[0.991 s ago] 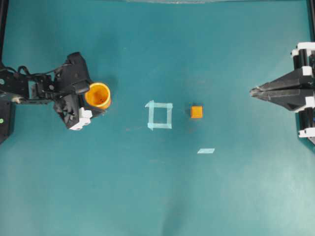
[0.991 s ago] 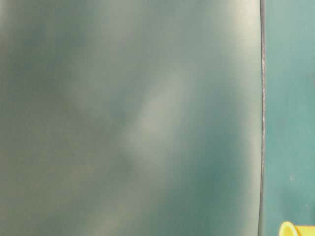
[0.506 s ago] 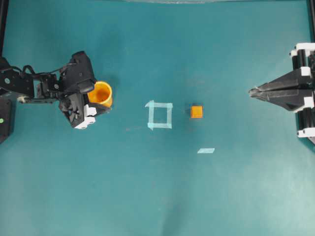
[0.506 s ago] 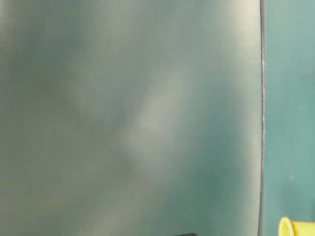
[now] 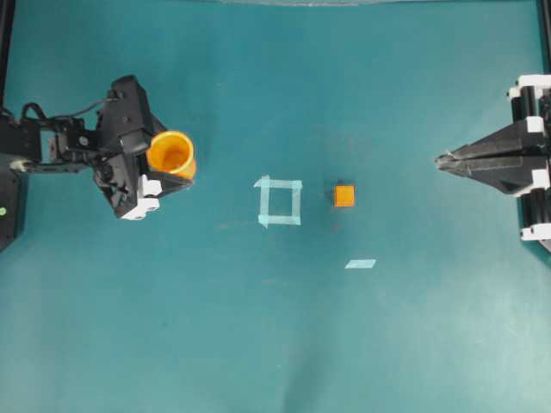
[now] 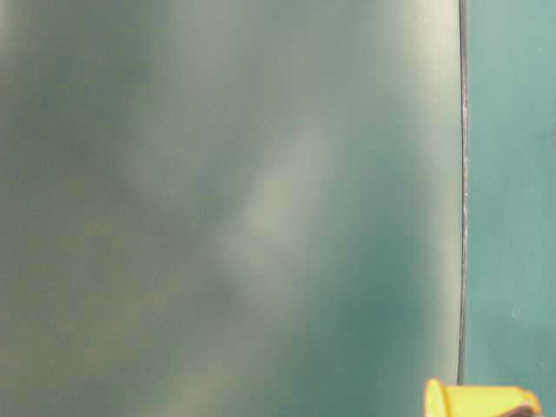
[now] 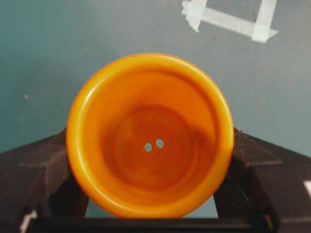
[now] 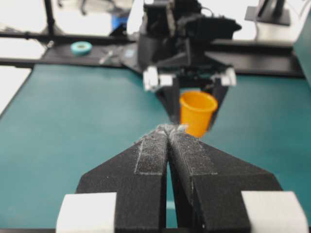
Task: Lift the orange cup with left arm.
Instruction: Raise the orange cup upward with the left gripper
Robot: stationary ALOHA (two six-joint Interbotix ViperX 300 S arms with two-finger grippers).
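The orange cup [image 5: 170,155] sits between the fingers of my left gripper [image 5: 175,161] at the left of the overhead view. In the left wrist view the cup [image 7: 149,136] fills the frame, mouth towards the camera, and the black fingers [image 7: 43,165] press on both its sides. In the right wrist view the cup [image 8: 198,113] hangs in the left gripper, clear of the green table. Its rim shows at the bottom of the table-level view [image 6: 482,401]. My right gripper [image 5: 441,160] is shut and empty at the far right, and its closed tips show in its own wrist view [image 8: 169,130].
A pale tape square [image 5: 279,201] lies at the table's middle and also shows in the left wrist view [image 7: 228,19]. A small orange cube [image 5: 343,195] sits just right of it. A short tape strip [image 5: 361,263] lies below the cube.
My left gripper, shut on the orange cup, has risen and shifted slightly back. More of the cup now shows in the table-level view. The right arm has not moved.
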